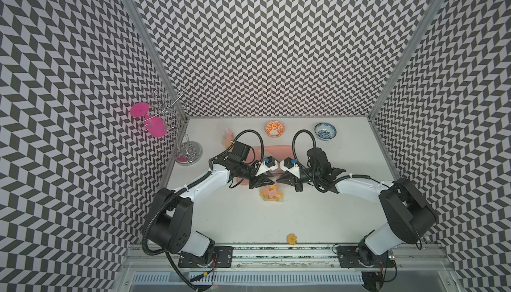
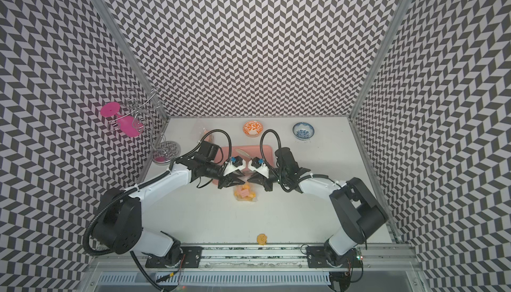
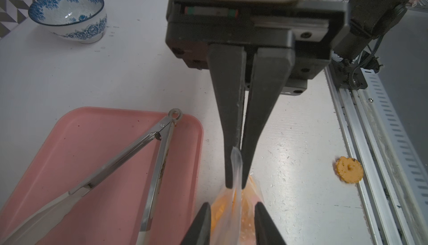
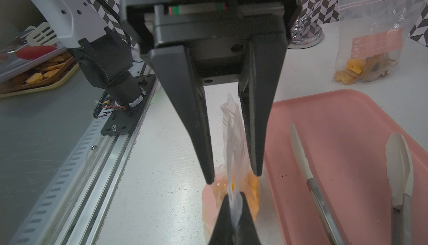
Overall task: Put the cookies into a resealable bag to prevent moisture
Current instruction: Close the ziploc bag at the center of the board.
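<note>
- My right gripper (image 3: pixel 236 186) is clenched on the top edge of the bag (image 4: pixel 234 134). My left gripper (image 4: pixel 232 177) stands released, with the crumpled clear film between its jaws.
- The cookies (image 1: pixel 272 194), yellow-orange, sit in the bottom of the bag on the white table, just in front of the tray (image 3: pixel 69 139).
- A stray cookie (image 1: pixel 292 239), round with a scalloped rim, lies at the near table edge, well apart.
- Metal tongs (image 3: pixel 125 155) with pale tips lie spread on the smooth pink tray, close beside both grippers.
- Behind, I see a second bag (image 4: pixel 370 46) holding more biscuits, an orange bowl (image 1: pixel 274 128) and a blue bowl (image 1: pixel 325 131).
</note>
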Robot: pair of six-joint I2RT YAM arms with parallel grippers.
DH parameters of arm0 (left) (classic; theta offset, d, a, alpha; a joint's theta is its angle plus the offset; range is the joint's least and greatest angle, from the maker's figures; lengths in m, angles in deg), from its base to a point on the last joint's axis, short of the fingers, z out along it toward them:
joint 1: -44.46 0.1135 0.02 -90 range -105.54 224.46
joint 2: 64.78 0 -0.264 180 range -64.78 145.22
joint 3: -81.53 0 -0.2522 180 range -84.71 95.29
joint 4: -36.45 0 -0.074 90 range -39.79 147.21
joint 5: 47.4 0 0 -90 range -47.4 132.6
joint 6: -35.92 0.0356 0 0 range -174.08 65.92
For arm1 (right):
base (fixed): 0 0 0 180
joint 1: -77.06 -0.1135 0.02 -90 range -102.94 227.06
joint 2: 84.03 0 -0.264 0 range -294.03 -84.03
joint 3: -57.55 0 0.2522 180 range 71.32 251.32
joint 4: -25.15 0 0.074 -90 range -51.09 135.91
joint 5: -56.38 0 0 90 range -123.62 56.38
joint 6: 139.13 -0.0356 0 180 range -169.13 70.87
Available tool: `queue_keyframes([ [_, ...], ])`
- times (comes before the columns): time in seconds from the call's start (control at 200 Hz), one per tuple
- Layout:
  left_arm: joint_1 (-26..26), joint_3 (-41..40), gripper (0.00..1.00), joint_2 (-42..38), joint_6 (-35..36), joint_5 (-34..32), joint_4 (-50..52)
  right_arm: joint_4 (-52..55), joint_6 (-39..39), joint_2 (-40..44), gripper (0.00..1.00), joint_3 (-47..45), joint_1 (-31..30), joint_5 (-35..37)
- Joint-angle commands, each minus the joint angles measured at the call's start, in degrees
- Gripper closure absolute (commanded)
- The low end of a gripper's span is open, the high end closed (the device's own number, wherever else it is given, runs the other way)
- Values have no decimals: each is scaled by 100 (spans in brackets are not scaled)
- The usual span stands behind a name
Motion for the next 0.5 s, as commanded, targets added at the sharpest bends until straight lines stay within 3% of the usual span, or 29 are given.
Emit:
queue_keyframes([
  [0.0,8,273,73,146,171,18,182,-339,-54,147,99,23,28,-215],
  [0.105,-20,381,77,217,198,28,226,-429,-116,156,99,10,33,-233],
  [0.311,-21,416,100,241,340,81,439,-499,-160,189,100,-50,57,-226],
  [0.451,25,388,100,181,321,-24,509,-527,-167,250,100,-126,151,-200],
  [0.496,60,363,87,160,225,-88,418,-522,-166,263,100,-135,174,-238],
])
